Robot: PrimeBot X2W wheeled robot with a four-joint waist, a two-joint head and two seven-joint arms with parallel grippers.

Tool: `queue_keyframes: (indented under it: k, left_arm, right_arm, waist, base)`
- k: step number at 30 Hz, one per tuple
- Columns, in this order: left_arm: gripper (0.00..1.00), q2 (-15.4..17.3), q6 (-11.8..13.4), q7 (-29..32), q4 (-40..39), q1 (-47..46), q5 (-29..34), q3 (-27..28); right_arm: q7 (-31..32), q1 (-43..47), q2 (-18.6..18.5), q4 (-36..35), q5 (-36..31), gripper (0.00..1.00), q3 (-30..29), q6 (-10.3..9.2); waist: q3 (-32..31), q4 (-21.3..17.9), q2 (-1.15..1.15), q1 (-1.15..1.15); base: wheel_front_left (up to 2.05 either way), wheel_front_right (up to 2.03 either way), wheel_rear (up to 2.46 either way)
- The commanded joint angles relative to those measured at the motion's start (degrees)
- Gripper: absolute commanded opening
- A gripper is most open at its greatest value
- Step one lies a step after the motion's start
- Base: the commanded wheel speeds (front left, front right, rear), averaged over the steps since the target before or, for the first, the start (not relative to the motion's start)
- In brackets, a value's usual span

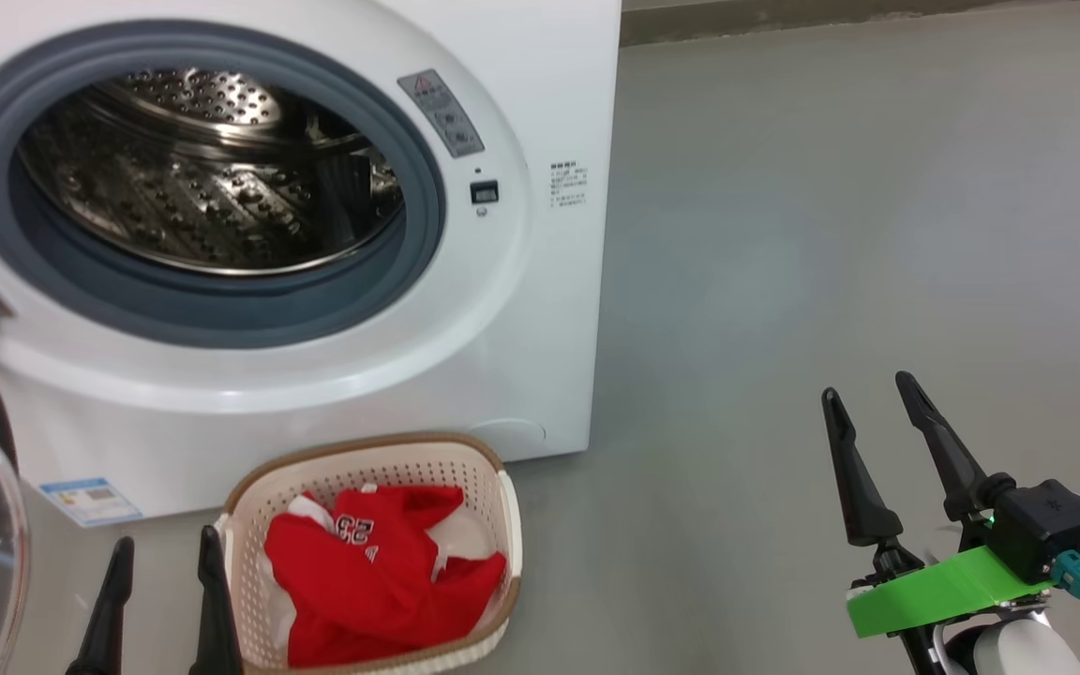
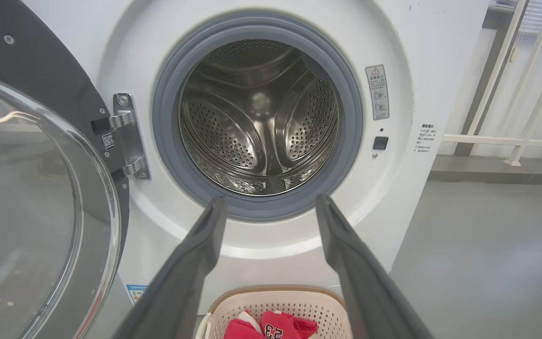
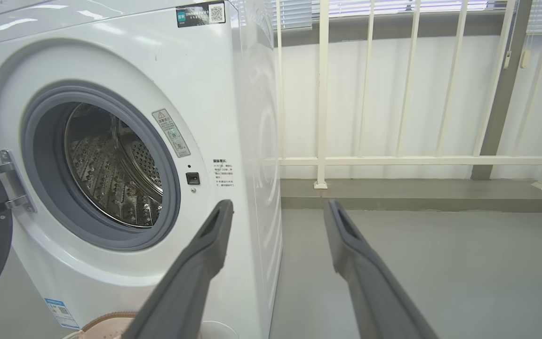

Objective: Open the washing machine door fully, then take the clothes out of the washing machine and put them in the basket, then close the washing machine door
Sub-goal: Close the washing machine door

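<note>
Both pairs of my jaws are released and carry nothing. My left fingers (image 1: 215, 609) rise at the lower left of the head view, spread wide just beside the basket (image 1: 362, 448). My right fingers (image 1: 854, 487) stand at the lower right over bare floor (image 1: 831, 234), well apart from everything.

I judge the left jaws sit low there because the basket is where the load is meant to go. They are also near the washing machine door (image 2: 31, 197), at the left of the left wrist view, swung out on its hinge (image 2: 127, 136) with its clear bowl window bulging toward me.

The clothes (image 1: 362, 581) lie crumpled inside the basket at the lower centre-left of the head view. They are red fabric with white trim and a white number print. The basket stands on the floor just in front of the washing machine (image 1: 521, 309).

The steel drum (image 1: 212, 178) inside the grey gasket (image 1: 221, 319) looks empty. By my reckoning only closing the door remains, and my left side is better placed for it.
</note>
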Motion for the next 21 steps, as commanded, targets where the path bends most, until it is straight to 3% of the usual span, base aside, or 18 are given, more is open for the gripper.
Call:
queue_keyframes:
  k: [1,10,21]
  left_arm:
    - [1.00,0.8,0.4,0.0,-1.7,-0.9,0.0,1.5]
    - [1.00,1.6,-0.1,0.2,-2.1,-0.9,0.2,0.6]
    - [1.00,1.7,0.6,-0.1,-2.6,-1.1,0.4,0.0]
  right_arm:
    - [-0.4,-0.4,-0.1,-1.3,0.6,1.00,1.6,0.28]
    - [-0.4,-0.3,-0.1,-1.3,0.6,1.00,1.9,0.28]
    - [-0.4,-0.6,-0.1,-1.1,0.5,1.00,2.0,0.28]
  waist:
    - [0.0,0.1,0.00,0.00]
    - [0.3,0.5,0.00,0.00]
    - [0.8,0.5,0.00,0.00]
  base:
    - [-2.08,2.08,0.00]
    - [-1.40,1.40,0.00]
    - [-0.21,0.21,0.00]
